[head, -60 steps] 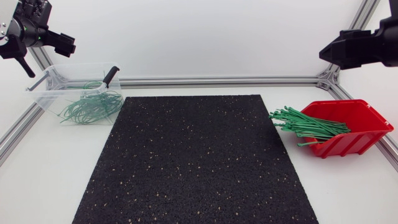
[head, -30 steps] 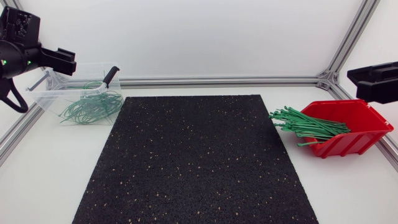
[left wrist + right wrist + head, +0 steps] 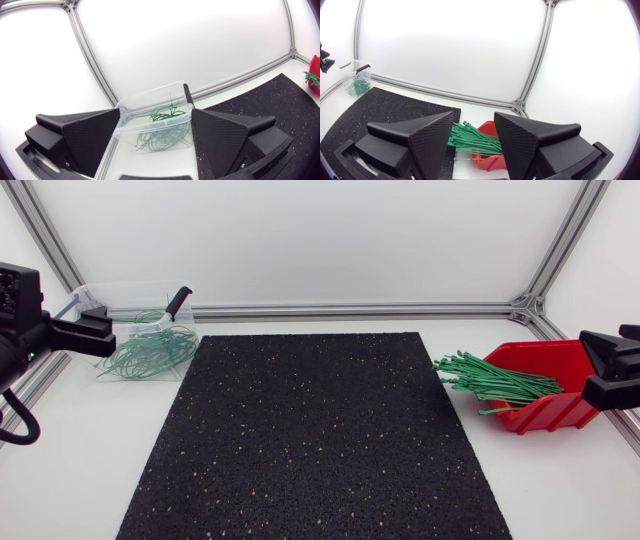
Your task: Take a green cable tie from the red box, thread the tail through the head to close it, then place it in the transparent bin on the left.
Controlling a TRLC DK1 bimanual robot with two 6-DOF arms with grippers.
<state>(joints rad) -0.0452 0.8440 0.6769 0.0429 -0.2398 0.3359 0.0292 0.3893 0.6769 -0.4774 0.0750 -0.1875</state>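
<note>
Both arms have dropped from the far corners to the table's sides in the last second, and nothing else has shifted. Off the left edge of the black mat, my left gripper hangs over the near left end of the transparent bin, fingers spread wide. In its wrist view the bin sits just ahead of the gap between them. The bin lies beyond the mat's far left corner and holds a tangle of closed green loops and has a black carry handle at its right end. Off the mat's right edge, the green cable ties fan out of the red box, with their tips reaching the mat's border. My right gripper sits just right of that box, fingers also parted, the ties ahead of them.
</note>
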